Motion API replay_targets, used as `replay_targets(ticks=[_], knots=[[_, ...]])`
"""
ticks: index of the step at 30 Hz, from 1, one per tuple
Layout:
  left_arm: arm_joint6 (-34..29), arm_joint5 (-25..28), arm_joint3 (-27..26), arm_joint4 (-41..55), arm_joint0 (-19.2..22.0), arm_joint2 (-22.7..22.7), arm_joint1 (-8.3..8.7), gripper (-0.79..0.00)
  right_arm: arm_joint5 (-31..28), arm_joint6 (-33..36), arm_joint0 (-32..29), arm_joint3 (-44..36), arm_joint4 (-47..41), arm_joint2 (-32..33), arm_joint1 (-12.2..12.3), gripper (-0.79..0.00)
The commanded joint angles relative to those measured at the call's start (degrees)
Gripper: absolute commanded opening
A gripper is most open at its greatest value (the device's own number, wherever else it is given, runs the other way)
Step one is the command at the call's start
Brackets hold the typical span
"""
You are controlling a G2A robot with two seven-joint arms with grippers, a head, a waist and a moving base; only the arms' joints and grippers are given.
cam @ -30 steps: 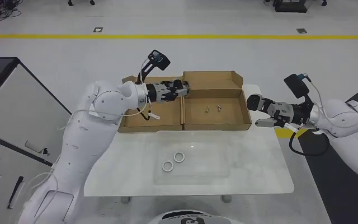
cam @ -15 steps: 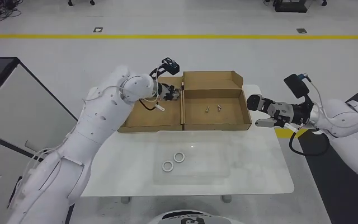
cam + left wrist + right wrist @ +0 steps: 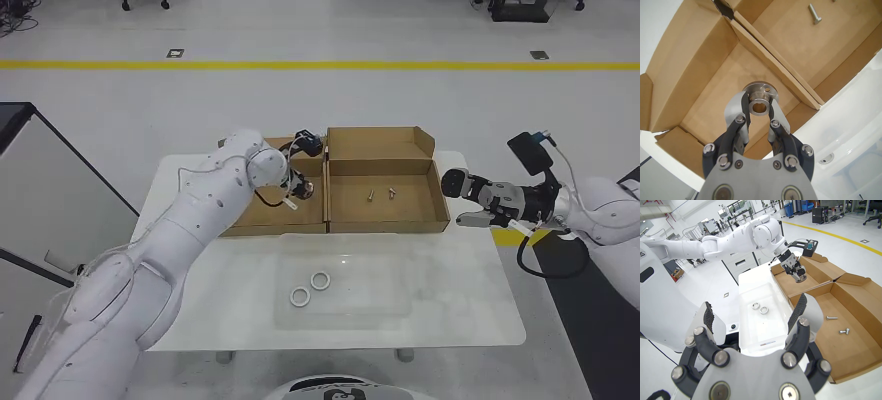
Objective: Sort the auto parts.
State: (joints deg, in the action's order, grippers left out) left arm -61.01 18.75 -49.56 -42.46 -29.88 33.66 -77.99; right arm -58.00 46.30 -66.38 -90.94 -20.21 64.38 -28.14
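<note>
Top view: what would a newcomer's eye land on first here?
The left gripper, clamped on a flanged metal bushing, hangs over the left cardboard box. Three bolts lie in the right cardboard box, and two metal rings sit in the white tray nearer the robot.

Polished metal flange (image 3: pixel 760 98); glossy, perhaps plastic tray (image 3: pixel 753 325)

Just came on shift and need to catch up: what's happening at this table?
The left gripper holds a flanged metal bushing over the floor of the left cardboard box. The right gripper hangs open beside the right box, which contains three bolts. Two rings lie in the white tray.
</note>
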Motion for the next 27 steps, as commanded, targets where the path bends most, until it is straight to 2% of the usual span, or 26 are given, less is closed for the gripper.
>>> replay_targets(ticks=[1,9,22,23,24,25,26,27], knots=[[0.4,0.1,2.1,-0.5,0.4,-1.1,-0.79,-0.785,0.0,0.0,0.0,0.0,0.0,0.0,0.0,0.0],[2.7,1.0,8.4,-2.1,1.3,-4.5,-3.75,-0.785,0.0,0.0,0.0,0.0,0.0,0.0,0.0,0.0],[6.2,2.7,17.8,-2.0,1.4,-6.7,-7.58,-0.776,0.0,0.0,0.0,0.0,0.0,0.0,0.0,0.0],[6.4,2.9,18.4,-2.0,1.5,-6.7,-7.82,-0.646,0.0,0.0,0.0,0.0,0.0,0.0,0.0,0.0],[6.6,3.0,18.9,-2.0,1.6,-6.8,-8.06,-0.554,0.0,0.0,0.0,0.0,0.0,0.0,0.0,0.0],[6.8,3.1,19.4,-1.9,1.6,-6.8,-8.3,-0.413,0.0,0.0,0.0,0.0,0.0,0.0,0.0,0.0],[7.0,3.2,19.9,-1.9,1.7,-6.8,-8.52,-0.197,0.0,0.0,0.0,0.0,0.0,0.0,0.0,0.0],[7.2,3.3,20.3,-2.0,1.9,-6.9,-8.73,-0.031,0.0,0.0,0.0,0.0,0.0,0.0,0.0,0.0]])
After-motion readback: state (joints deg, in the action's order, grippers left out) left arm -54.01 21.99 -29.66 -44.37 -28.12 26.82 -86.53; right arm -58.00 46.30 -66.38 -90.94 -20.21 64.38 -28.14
